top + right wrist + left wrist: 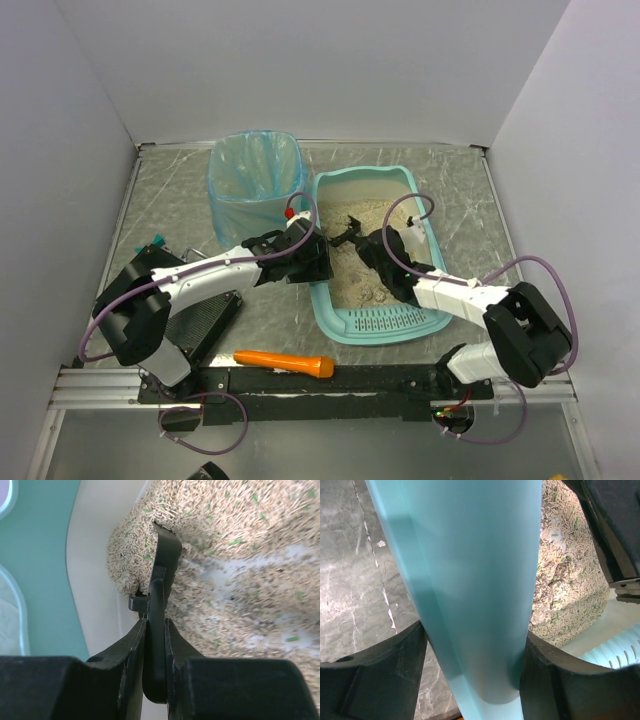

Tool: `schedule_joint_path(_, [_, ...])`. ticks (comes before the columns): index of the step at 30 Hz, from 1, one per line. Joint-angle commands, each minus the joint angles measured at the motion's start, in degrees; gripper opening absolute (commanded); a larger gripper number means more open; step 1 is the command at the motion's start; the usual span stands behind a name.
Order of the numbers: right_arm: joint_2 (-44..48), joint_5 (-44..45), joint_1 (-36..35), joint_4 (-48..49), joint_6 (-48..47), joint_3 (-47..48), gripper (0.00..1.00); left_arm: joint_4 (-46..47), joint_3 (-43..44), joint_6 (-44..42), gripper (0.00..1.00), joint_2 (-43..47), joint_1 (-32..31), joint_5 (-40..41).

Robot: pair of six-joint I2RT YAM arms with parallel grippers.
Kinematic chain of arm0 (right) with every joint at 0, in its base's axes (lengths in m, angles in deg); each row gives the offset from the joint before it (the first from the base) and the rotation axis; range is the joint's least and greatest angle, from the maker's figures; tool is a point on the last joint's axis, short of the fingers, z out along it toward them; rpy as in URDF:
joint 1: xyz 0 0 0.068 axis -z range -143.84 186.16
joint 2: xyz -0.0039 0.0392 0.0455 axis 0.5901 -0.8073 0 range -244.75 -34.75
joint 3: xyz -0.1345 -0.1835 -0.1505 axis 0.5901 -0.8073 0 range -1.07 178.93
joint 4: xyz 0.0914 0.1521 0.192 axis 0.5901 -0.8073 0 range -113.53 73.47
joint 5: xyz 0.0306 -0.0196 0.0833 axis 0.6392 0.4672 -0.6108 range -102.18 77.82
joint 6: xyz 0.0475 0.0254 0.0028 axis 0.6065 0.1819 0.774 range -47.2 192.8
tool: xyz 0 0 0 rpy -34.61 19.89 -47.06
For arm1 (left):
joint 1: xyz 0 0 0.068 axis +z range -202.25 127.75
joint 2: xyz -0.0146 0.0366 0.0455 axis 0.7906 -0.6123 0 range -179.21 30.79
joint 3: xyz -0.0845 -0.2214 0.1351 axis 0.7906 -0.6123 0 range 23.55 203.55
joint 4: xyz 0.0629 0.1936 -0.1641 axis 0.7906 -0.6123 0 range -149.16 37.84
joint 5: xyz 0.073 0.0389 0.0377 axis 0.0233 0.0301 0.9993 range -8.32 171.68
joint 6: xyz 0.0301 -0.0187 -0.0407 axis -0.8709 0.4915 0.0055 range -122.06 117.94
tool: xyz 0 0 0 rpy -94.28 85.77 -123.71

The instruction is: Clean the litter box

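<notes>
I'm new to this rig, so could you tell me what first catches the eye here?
The teal litter box sits right of centre: the left gripper clamps its side wall, and the right gripper holds a black scoop with its tip in the litter. A blue-bagged bin stands beside it.

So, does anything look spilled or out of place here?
No clear spill shows on the table. Only the litter is uneven: heaped inside the litter box, with bare plastic along one wall beside the black scoop.
</notes>
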Motion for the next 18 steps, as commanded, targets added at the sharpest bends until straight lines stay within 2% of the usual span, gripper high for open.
schedule_joint_path(1, [-0.71,6.96,0.99,-8.65,-6.28,-3.22,0.00,1.24,1.58,-1.76,0.36,-1.58,-1.33,-2.64])
schedule_joint_path(4, [-3.07,8.47,1.07,-13.33,-4.24,-0.23,0.00,0.36,2.02,-1.23,0.36,-2.28,-1.25,-1.93])
schedule_joint_path(8, [-6.60,6.28,0.99,-9.38,-3.71,1.09,0.00,0.97,2.11,-0.88,0.35,-2.90,-1.25,-2.72])
schedule_joint_path(13, [-10.47,6.80,0.90,-9.47,-0.46,3.47,0.00,0.36,1.85,0.35,0.35,-2.81,-1.24,-2.38])
schedule_joint_path(18, [-10.21,2.33,1.07,3.70,-2.21,-1.27,0.00,0.53,1.50,1.31,0.36,-2.46,-1.33,-2.02])
